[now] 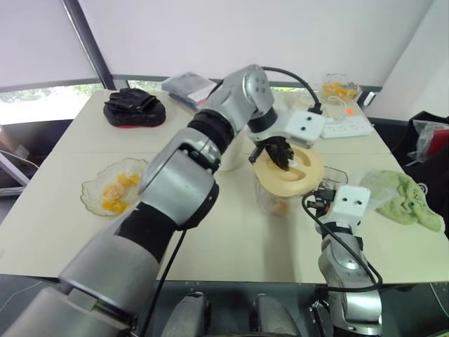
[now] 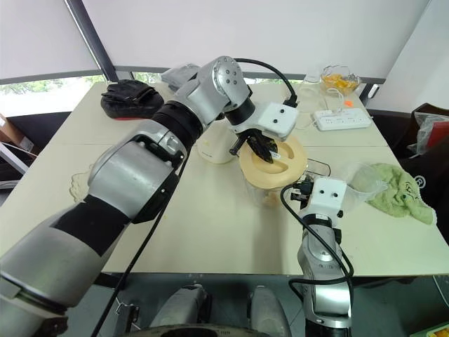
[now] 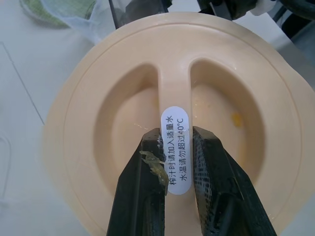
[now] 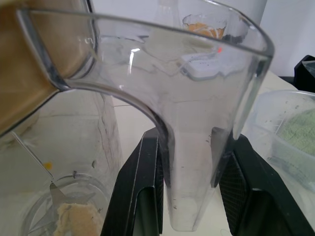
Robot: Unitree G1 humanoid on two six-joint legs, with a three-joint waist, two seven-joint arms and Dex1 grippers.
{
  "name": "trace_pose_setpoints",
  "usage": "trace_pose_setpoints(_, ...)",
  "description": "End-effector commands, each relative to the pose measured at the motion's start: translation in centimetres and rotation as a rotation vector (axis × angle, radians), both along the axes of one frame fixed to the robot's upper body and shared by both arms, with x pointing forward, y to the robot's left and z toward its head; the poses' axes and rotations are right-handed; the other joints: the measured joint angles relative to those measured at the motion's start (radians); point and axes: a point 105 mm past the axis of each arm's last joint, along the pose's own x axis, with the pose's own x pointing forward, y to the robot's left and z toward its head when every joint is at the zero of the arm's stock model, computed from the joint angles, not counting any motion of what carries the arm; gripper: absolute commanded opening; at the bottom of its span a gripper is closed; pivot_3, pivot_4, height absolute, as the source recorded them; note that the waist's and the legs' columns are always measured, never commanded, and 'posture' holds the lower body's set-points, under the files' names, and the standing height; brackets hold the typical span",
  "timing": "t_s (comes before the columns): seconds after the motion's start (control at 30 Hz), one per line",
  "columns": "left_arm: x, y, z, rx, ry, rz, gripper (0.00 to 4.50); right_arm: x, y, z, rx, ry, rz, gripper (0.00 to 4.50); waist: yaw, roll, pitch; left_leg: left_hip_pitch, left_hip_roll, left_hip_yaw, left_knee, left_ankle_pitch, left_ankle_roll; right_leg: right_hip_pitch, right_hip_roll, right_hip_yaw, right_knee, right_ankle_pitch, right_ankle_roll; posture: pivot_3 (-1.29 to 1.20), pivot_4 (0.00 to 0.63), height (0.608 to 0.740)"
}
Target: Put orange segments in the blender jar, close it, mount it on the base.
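The clear blender jar (image 1: pixel 272 200) stands on the table's right half with the cream lid (image 1: pixel 303 174) resting on its mouth. My left gripper (image 3: pixel 175 135) is shut on the lid's raised middle ridge (image 3: pixel 173 93), which carries a white label. My right gripper (image 4: pixel 189 140) is shut on the jar's clear handle (image 4: pixel 192 167), coming in from the near side. Orange pulp (image 4: pixel 69 219) lies by the blades at the jar's bottom. A glass plate (image 1: pixel 95 189) at the left holds orange segments (image 1: pixel 116 191). The cream-white blender base (image 2: pixel 214 149) stands just behind the jar, partly hidden by my left arm.
A black padded mitt (image 1: pixel 135 107) lies at the back left. At the back right are a white power strip (image 1: pixel 347 128) and a glass bowl of orange pieces (image 1: pixel 339 89). A green cloth (image 1: pixel 405 198) and a clear plastic tub (image 2: pixel 361 179) sit right of the jar.
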Motion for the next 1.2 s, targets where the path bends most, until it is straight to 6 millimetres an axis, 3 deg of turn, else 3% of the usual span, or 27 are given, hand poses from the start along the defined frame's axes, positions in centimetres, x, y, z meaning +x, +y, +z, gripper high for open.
trace_pose_setpoints(0.03, 1.7, 2.7, -6.1, 0.184, 0.006, 0.189, 0.22, -0.5, 0.4, 4.6, -0.036, -0.17, 0.017, 0.93, 0.0, 0.0, -0.003, 0.0, 0.0, 0.0, 0.0, 0.0, 0.0, 0.0, 0.0, 0.0, 0.0, 0.0, 0.0, 0.0, 0.15, 0.74)
trace_pose_setpoints(0.47, 2.3, 2.2, -5.2, 0.019, 0.166, 0.432, 0.22, 0.4, 0.6, 4.7, -0.038, -0.168, 0.046, 0.93, 0.0, 0.001, -0.005, 0.002, -0.002, -0.005, -0.006, 0.0, 0.0, 0.004, 0.0, 0.0, -0.007, -0.001, 0.001, 0.0, 0.15, 0.74)
trace_pose_setpoints(0.7, 3.4, 2.1, -4.9, -0.063, 0.164, 0.559, 0.22, 1.2, 0.8, 4.8, -0.048, -0.17, 0.085, 0.93, 0.001, 0.002, -0.005, 0.001, -0.002, -0.007, -0.008, 0.0, 0.0, 0.004, 0.0, 0.0, -0.012, -0.001, 0.001, 0.0, 0.15, 0.74)
trace_pose_setpoints(1.13, 3.3, 2.5, -4.4, -0.029, 0.069, 0.404, 0.22, 2.2, 1.0, 4.6, -0.052, -0.168, 0.121, 0.93, -0.003, 0.002, -0.005, 0.001, -0.003, -0.009, -0.009, 0.0, 0.0, 0.005, 0.0, 0.0, -0.015, -0.001, 0.001, 0.0, 0.15, 0.74)
trace_pose_setpoints(1.2, 3.2, 2.4, -4.1, -0.039, 0.071, 0.388, 1.29, 2.1, 1.1, 4.6, -0.052, -0.167, 0.124, 0.93, -0.005, 0.002, -0.004, 0.001, -0.003, -0.009, -0.009, 0.0, 0.0, 0.005, 0.0, 0.0, -0.015, -0.001, 0.001, 0.0, 0.15, 0.74)
